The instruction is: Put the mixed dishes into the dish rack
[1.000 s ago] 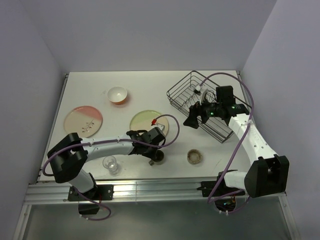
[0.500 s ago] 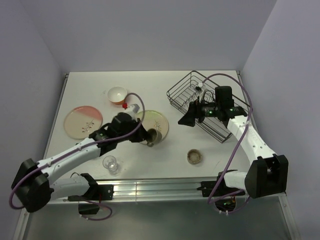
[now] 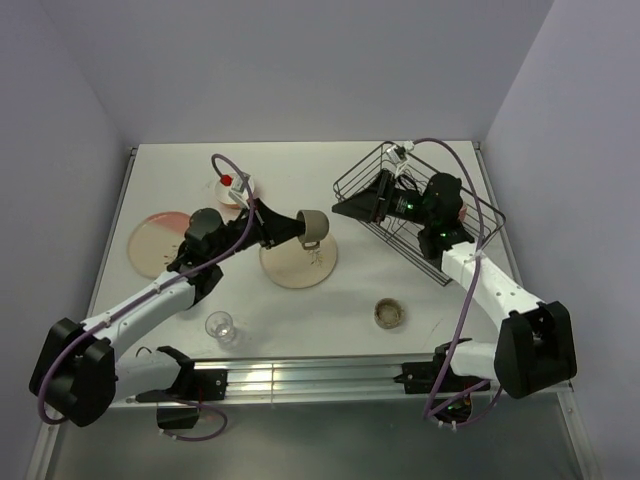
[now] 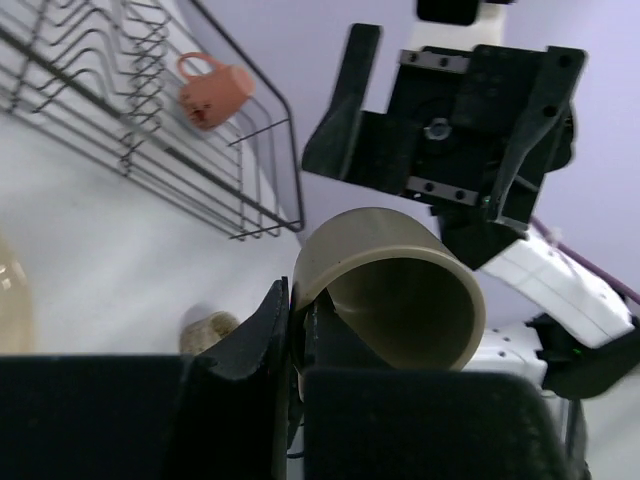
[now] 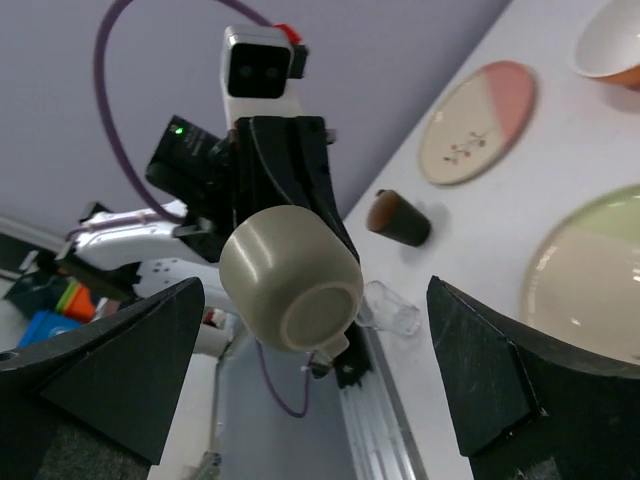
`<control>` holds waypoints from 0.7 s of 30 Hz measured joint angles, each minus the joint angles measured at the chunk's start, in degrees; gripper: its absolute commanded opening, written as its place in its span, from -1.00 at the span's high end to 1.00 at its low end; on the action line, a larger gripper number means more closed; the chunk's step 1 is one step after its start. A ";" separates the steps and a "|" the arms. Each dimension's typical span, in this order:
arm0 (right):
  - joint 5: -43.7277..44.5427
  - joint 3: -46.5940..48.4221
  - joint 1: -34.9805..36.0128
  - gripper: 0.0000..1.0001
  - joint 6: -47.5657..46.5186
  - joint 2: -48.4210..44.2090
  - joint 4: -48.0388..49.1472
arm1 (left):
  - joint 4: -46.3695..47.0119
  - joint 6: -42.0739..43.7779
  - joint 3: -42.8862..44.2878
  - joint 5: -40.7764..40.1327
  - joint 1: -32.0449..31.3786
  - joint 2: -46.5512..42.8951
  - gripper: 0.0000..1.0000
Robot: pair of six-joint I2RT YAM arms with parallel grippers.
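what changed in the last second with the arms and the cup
The left gripper, jaws shut on the grey-green cup, carried it from near the table's front, up and toward the dish rack. The right gripper, jaws open, swung left to face it. The cream-green plate, pink-cream plate, glass and speckled bowl stayed put.

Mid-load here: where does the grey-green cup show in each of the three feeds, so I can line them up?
Top external: the grey-green cup is mid-table, just left of the dish rack.
Left wrist: lower centre, its open mouth toward the camera.
Right wrist: left of centre, its base toward the camera.
Shared landmark: the left claw clamped on the cup's rim shows in all three.
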 measured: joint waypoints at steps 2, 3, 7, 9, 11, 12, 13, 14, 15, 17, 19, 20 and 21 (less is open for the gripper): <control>-0.20 0.00 1.51 -1.00 3.13 1.05 4.20 | 3.91 -1.92 0.00 1.70 0.07 0.72 1.00; -0.26 0.00 2.32 -1.00 4.70 1.70 6.05 | 5.31 -2.58 0.00 2.29 0.07 1.01 1.00; -0.48 0.00 4.90 -1.00 8.63 3.63 10.32 | 10.88 -5.16 0.02 4.44 0.17 1.97 1.00; -0.70 0.00 6.25 -0.99 11.10 4.57 12.81 | 12.83 -6.12 0.02 5.22 0.26 2.49 1.00; -0.90 0.00 7.23 -0.97 13.25 5.25 15.10 | 14.69 -7.06 0.02 5.84 0.33 3.28 1.00; -1.07 0.00 7.76 -0.96 14.32 5.55 16.37 | 15.72 -7.61 0.02 6.10 0.33 3.69 1.00; -1.31 0.00 8.26 -0.96 15.37 5.81 17.44 | 16.52 -7.98 0.02 6.23 0.33 4.09 1.00; -1.51 0.00 8.68 -0.95 16.37 6.05 18.58 | 17.51 -8.33 0.02 6.43 0.37 4.55 0.99; -1.70 0.00 9.09 -0.93 17.29 6.25 19.78 | 18.12 -8.72 0.02 6.62 0.46 4.92 1.00; -1.88 0.00 9.75 -0.90 18.47 6.43 21.20 | 19.65 -9.51 0.02 7.10 0.70 5.68 1.00; -1.84 0.00 9.90 -0.84 19.10 6.54 21.77 | 20.94 -10.05 0.02 7.67 0.94 6.05 1.00; -1.86 0.00 10.01 -0.81 19.34 6.56 21.88 | 21.70 -10.45 0.00 7.87 1.07 6.23 0.99; -1.86 0.00 10.12 -0.75 19.47 6.56 21.92 | 22.27 -10.64 0.02 8.09 1.14 6.36 0.99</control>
